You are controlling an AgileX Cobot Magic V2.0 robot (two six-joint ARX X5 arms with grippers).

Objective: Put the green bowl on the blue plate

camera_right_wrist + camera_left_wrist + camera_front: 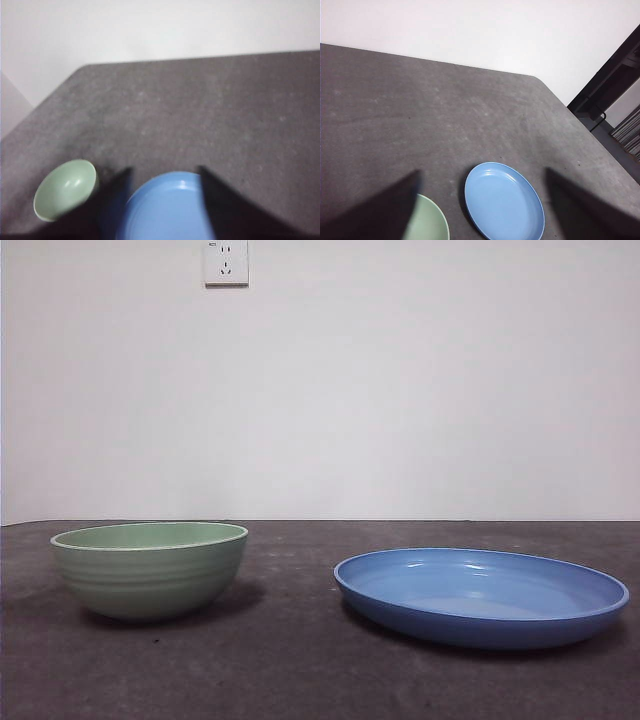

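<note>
Dark table (300,660), green bowl (150,568) beside blue plate (480,595)

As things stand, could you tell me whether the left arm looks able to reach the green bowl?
Probably yes. The green bowl stands alone on the table, apart from the blue plate, with nothing over it. The left gripper hangs open above, the bowl by one jaw.

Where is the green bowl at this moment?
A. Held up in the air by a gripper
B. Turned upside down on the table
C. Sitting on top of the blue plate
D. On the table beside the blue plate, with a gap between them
D: in the front view the green bowl stands upright on the table, apart from the blue plate, and no gripper touches it.
</note>
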